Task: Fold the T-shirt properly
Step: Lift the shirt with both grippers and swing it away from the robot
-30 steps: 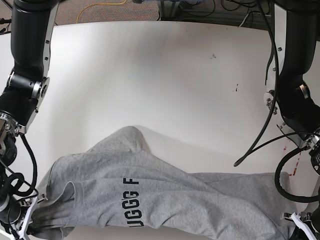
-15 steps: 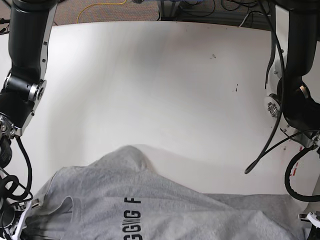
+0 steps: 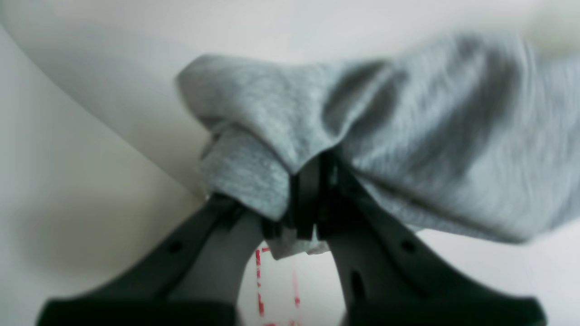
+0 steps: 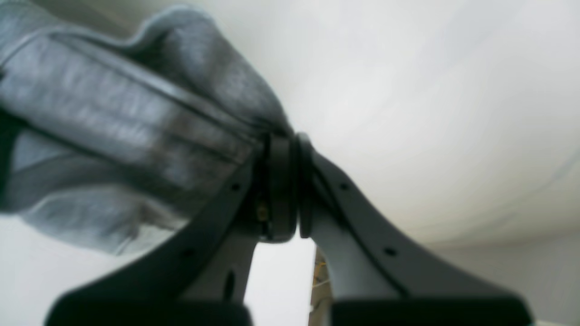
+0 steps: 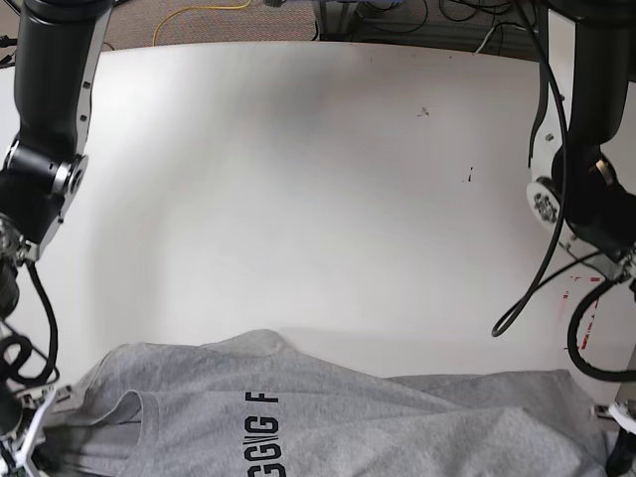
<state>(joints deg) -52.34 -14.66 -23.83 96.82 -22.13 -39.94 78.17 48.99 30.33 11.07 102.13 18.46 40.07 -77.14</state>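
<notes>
White table (image 5: 318, 179) with small dark specks (image 5: 423, 111), red markings (image 5: 586, 318), yellow cable (image 5: 199, 14) beyond.

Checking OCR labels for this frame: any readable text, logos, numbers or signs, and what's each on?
"GG\G F": black block letters on the shirt, running sideways in the base view; the word is cut off at the frame's bottom edge, and its middle letters are distorted by wrinkles.
Red marks on the table under the left gripper: dashed lines, not text.
Nothing else readable; both wrist views are blurred.

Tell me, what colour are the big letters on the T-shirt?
Black, on the light grey T-shirt. The letters show best in the base view.
</notes>
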